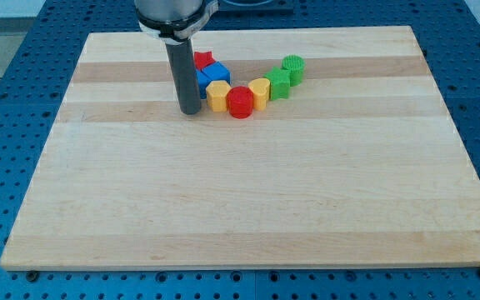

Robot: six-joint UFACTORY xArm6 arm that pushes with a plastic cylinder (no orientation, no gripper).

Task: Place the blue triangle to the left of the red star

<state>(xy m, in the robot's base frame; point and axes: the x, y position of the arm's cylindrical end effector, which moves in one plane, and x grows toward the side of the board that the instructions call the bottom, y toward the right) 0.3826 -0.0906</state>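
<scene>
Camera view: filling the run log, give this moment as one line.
my tip: beside yellow block, its view's left | blue block: behind rod, below red star | placement: not done

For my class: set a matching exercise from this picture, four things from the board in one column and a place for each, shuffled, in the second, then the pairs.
Things
1. red star
2. red cylinder
3. green cylinder
4. my tip

Places
A. farthest towards the view's right in the cluster
B. just to the view's left of the yellow blocks
C. at the cluster's top left, partly behind the rod
D. lowest in the cluster, between two yellow blocks

Pairs: 1-C, 2-D, 3-A, 4-B
</scene>
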